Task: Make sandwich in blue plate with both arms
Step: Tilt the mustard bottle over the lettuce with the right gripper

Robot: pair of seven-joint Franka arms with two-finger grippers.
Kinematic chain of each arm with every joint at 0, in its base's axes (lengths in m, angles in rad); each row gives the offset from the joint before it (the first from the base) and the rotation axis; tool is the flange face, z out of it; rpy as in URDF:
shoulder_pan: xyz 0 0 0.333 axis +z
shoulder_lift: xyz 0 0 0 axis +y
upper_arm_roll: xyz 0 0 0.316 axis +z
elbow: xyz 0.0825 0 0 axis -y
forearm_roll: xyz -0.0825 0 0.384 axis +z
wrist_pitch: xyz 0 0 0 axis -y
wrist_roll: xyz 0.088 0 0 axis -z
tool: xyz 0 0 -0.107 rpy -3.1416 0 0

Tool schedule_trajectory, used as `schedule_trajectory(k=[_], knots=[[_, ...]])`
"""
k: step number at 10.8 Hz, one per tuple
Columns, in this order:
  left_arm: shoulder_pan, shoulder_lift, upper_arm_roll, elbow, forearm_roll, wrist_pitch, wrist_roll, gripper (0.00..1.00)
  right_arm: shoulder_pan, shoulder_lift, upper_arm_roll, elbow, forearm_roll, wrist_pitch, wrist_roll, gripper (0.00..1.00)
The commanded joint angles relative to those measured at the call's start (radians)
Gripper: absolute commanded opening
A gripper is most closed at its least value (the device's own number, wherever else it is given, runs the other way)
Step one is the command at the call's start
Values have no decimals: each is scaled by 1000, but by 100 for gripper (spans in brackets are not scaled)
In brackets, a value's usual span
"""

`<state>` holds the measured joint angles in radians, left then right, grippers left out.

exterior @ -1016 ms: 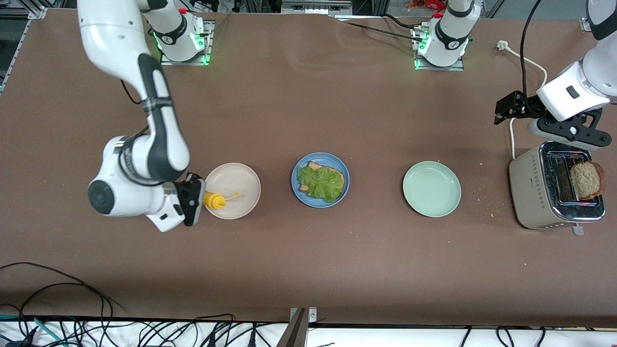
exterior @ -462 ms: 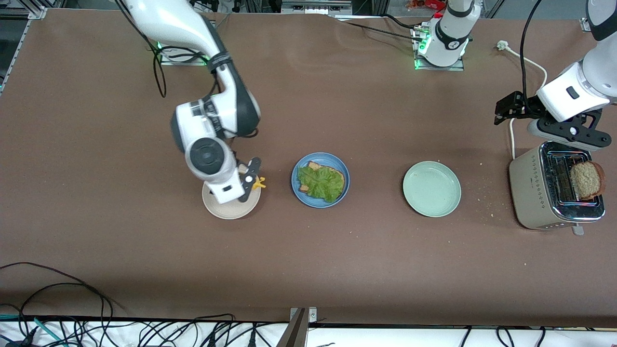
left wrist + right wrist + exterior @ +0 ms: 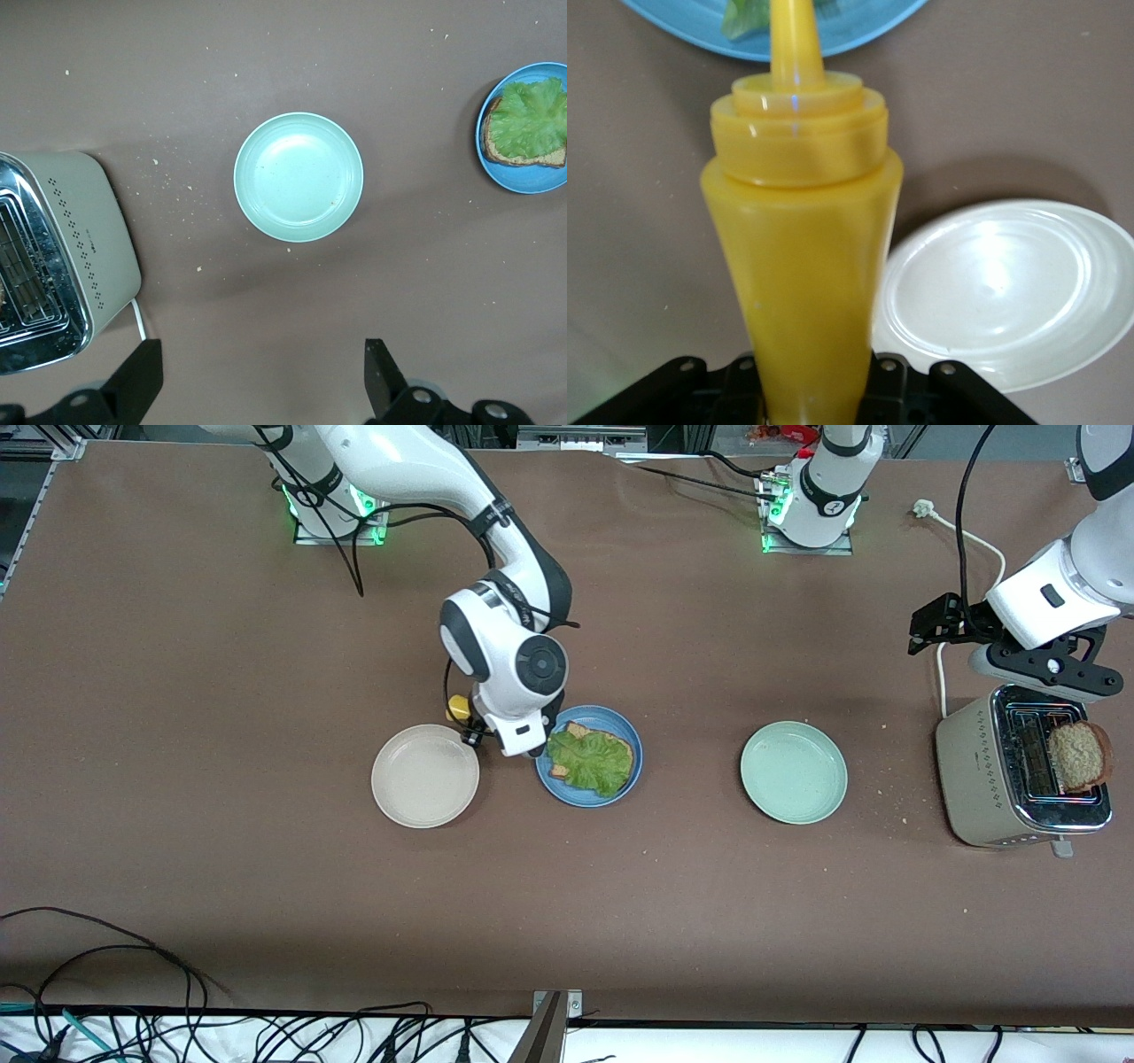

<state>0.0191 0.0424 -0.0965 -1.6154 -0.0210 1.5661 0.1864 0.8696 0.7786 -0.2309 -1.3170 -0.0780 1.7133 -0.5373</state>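
the right gripper (image 3: 478,722), clamped on a yellow mustard bottle (image 3: 799,266), has swung off the beige plate (image 3: 425,776) to the edge of the blue plate (image 3: 588,755), nozzle aimed at it; squirting sauce on the filling looks next. the blue plate sits mid-table holding a bread slice (image 3: 620,746) under a lettuce leaf (image 3: 587,760). the beige plate and pale green plate (image 3: 793,771) hold nothing. the second slice (image 3: 1078,755) stands in the toaster (image 3: 974,779). the left gripper (image 3: 1041,664) waits above the toaster, jaws wide.

robot lab: bolted arm bases (image 3: 806,514), loose cables (image 3: 133,992), brown table (image 3: 266,886).
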Motion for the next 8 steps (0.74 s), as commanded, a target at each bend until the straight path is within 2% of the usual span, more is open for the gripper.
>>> schedule_trajectory(k=[1,7,8], knots=[[1,4,1,17,-20,-4,13,100,38,83,12,51,-115,8,88,0],[1,4,1,17,-20,-4,15,100,8,77,24,85,-193,23,98,0],[2,4,1,17,-20,-4,15,100,5,79,24,73,-228,46,109,0]])
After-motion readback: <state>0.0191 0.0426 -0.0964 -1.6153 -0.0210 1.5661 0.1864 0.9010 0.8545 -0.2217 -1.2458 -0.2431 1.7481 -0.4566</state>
